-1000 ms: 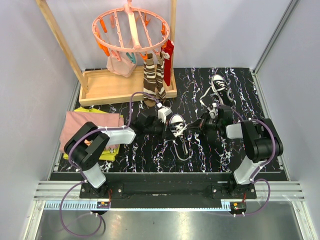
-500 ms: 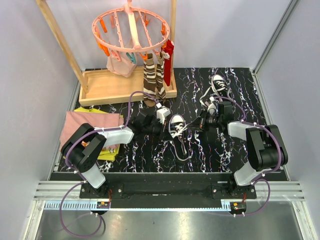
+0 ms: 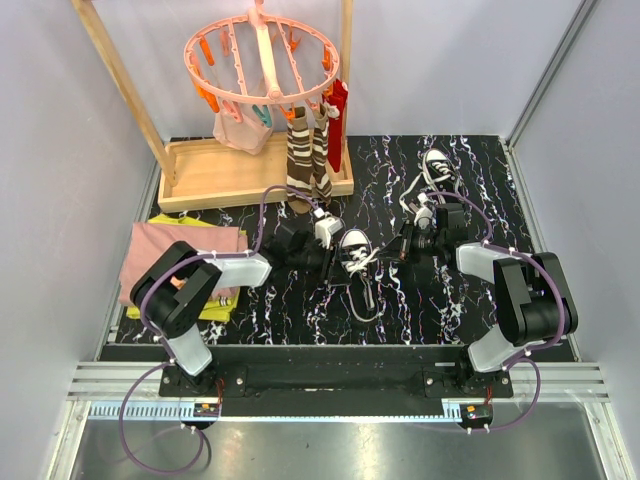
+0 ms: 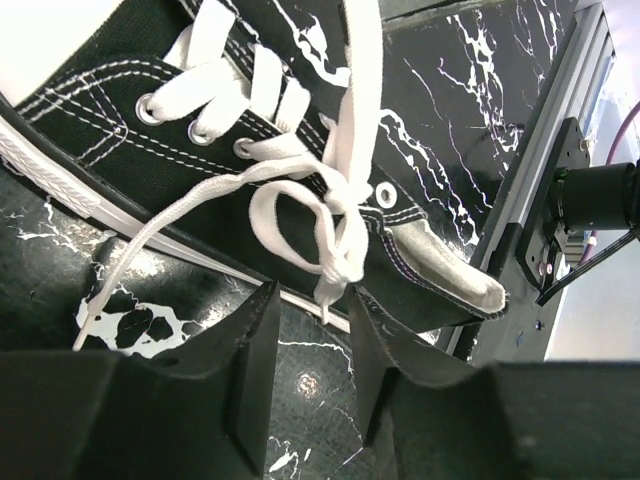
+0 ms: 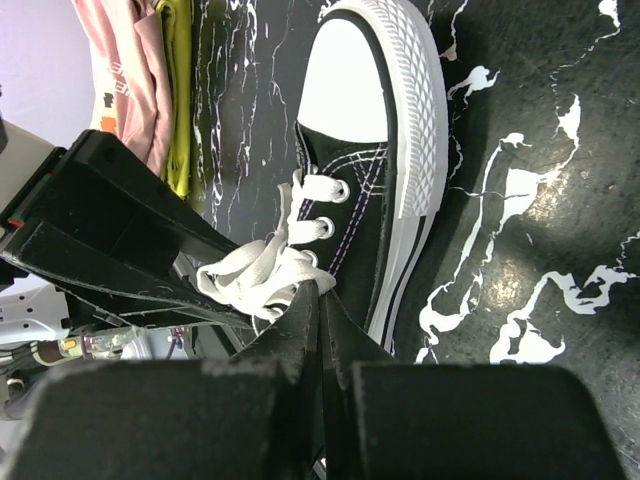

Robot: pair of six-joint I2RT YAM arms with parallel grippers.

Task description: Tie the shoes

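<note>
Across the black marbled tabletop (image 3: 450, 300), everything could be placed from the wooden stand (image 3: 215, 175) at the back left, which carried a pink round peg hanger (image 3: 262, 60) and brown striped socks (image 3: 305, 160) hanging at its right post. Just in front of the stand's left end lay a pile of folded clothes (image 3: 185, 250), pink over yellow. The left arm (image 3: 225, 272) reached from in front of that pile toward the middle, and the right arm (image 3: 500, 265) reached in from the side far from the stand, so the two met in front of the stand's right post. Between them lay the near shoe (image 3: 352, 250), a black sneaker with its white toe cap turned toward the stand. The far shoe (image 3: 438, 165) lay well to the right of the stand, level with its base. The left tool (image 4: 310, 300) had its jaws apart, its tips just beside the shoe's side, with a half-formed loop of white lace (image 4: 300, 165) hanging over the gap and nothing clamped. The right tool (image 5: 318, 290) had its jaws pressed together on lace pulled out past the shoe's right side. One loose lace end trailed over the shoe's left side.
</note>
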